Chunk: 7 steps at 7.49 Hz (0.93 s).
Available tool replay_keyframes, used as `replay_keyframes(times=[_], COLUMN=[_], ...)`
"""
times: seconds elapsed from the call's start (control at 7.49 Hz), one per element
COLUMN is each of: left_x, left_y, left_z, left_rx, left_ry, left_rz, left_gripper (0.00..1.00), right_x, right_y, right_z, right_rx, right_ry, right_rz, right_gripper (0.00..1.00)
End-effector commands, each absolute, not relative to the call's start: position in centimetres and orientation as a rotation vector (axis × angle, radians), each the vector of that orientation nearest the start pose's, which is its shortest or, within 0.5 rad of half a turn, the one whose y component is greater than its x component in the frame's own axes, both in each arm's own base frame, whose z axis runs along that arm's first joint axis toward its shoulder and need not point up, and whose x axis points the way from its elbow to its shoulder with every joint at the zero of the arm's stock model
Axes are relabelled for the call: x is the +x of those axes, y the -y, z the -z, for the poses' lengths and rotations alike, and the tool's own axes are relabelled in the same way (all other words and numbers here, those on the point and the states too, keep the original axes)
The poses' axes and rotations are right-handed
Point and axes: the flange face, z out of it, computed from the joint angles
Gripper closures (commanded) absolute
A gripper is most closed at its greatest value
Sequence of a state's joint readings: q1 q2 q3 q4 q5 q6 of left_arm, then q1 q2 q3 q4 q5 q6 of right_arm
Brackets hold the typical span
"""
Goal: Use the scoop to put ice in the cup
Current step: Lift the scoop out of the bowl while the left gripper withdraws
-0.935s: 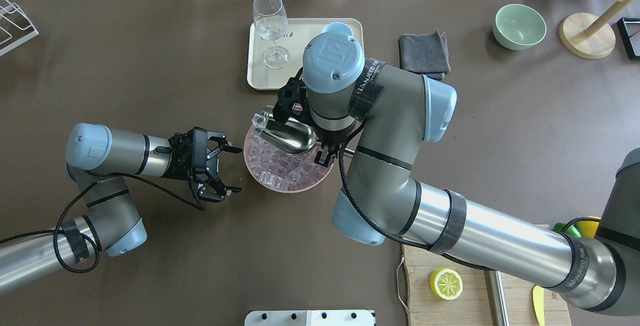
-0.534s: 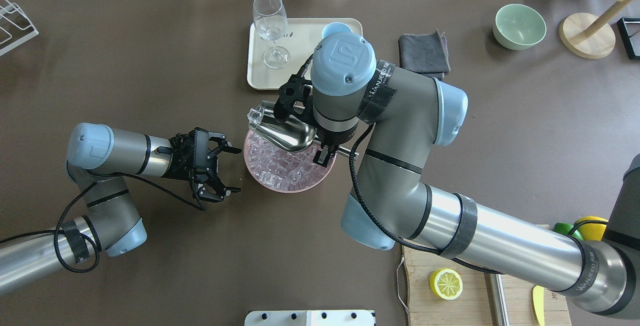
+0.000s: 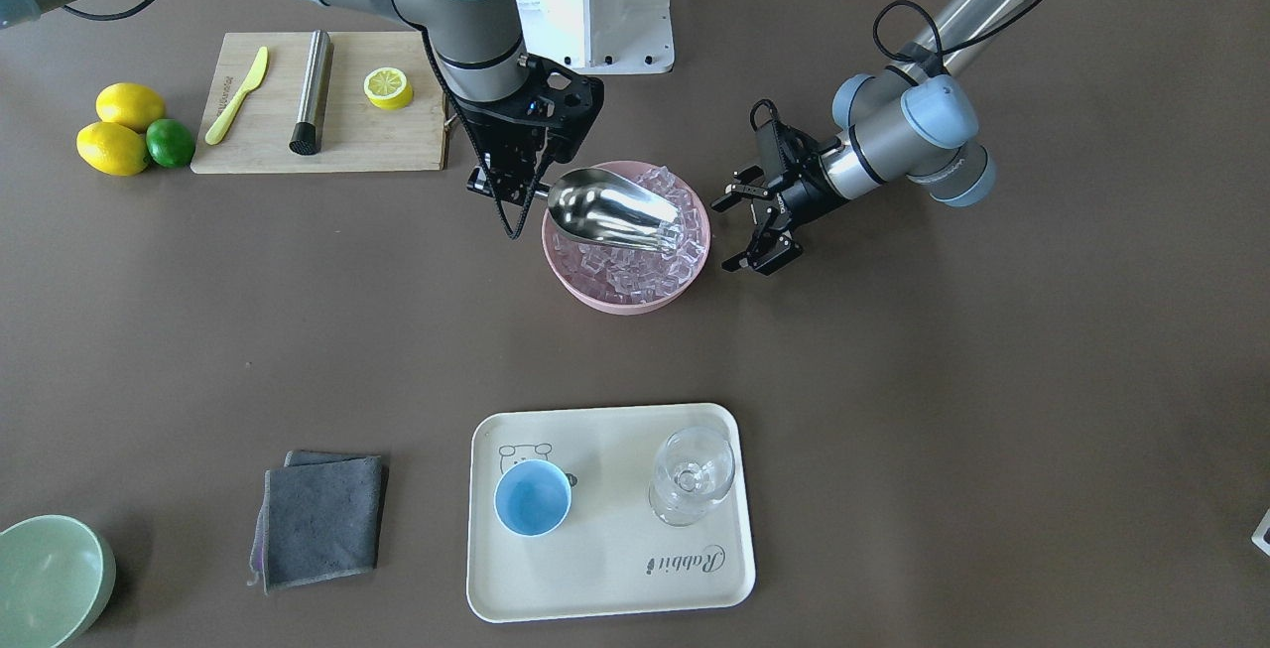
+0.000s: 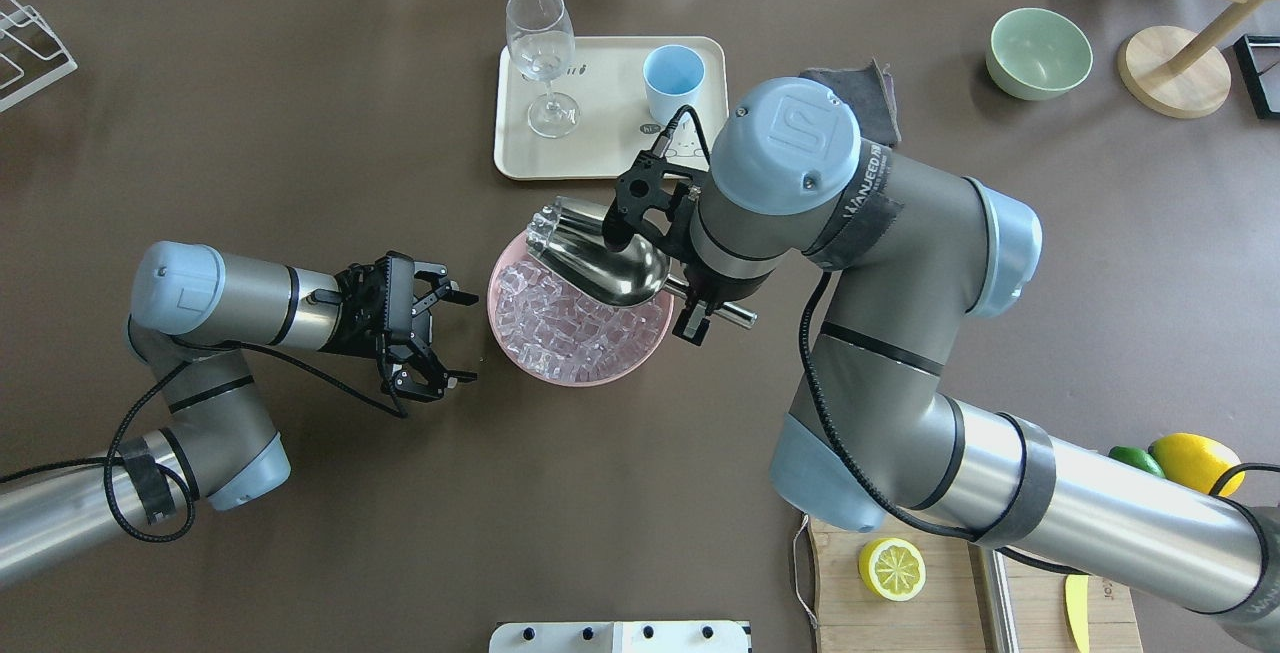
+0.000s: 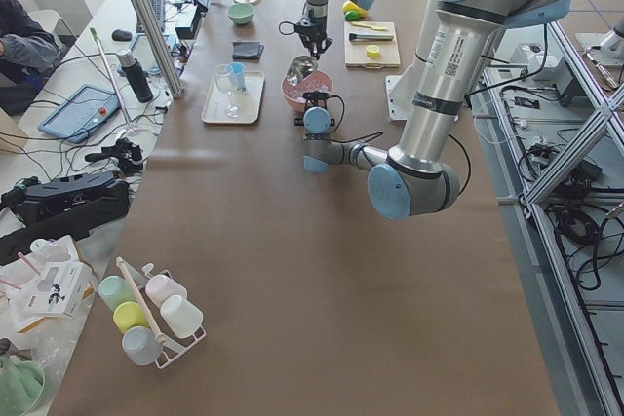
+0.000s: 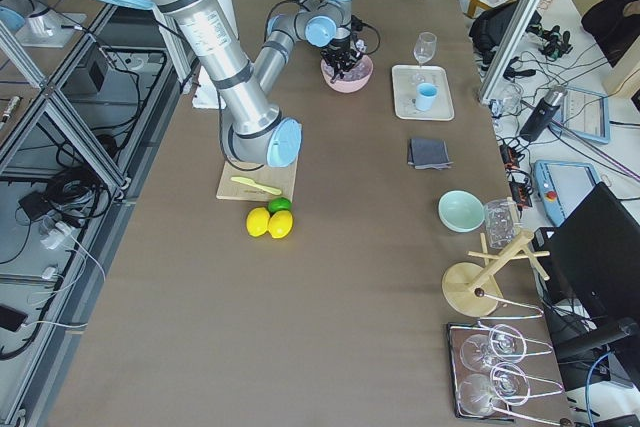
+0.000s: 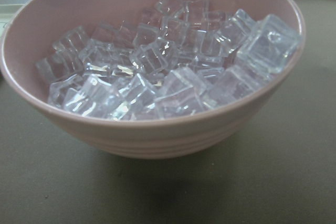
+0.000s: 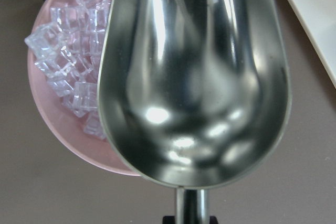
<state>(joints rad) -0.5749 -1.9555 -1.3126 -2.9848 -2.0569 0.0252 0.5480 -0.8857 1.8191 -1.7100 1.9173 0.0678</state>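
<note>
scoop [image 8: 194,77] handle cut off, cloth [image 4: 880,93] half hidden

The ice [image 4: 570,328], many small clear cubes, is heaped in a pink bowl [image 4: 585,381] at the table's middle. The shiny steel scoop [image 4: 605,263] hangs over the bowl's far edge with its trough open upward, its mouth pointing far-left and its handle near-right. A cube or two sits at its lip. The cup [image 4: 672,73] stands upright at the far right of a tray [image 4: 600,148] beyond the bowl, its light blue inside showing.
</note>
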Motion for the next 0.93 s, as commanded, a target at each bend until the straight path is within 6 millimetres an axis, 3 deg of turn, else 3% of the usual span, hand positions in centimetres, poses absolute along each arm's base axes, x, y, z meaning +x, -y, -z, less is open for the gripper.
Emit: replay_keyframes(times=[0.0, 0.27, 0.67, 0.8], left_x=[46.9, 41.5, 33.3, 30.4], left_y=[44.2, 46.4, 45.9, 46.1], left_z=[-41.5, -41.9, -43.4, -44.9], left_rx=[1.181, 1.098, 0.988, 0.903], left_ry=[-1.097, -1.064, -0.971, -0.924], left_rz=[-1.157, -1.129, -1.040, -0.991], left_gripper=[0.02, 0.02, 0.02, 0.02], right_x=[-43.7, -41.4, -38.4, -37.7], right_y=[43.2, 44.4, 47.7, 49.9], right_z=[-18.4, -18.9, -20.2, -22.0], right_rx=[0.589, 0.663, 0.647, 0.593], right_ry=[0.743, 0.820, 0.797, 0.801], right_rz=[0.950, 0.793, 0.728, 0.706], right_gripper=[1.00, 1.00, 1.00, 1.00])
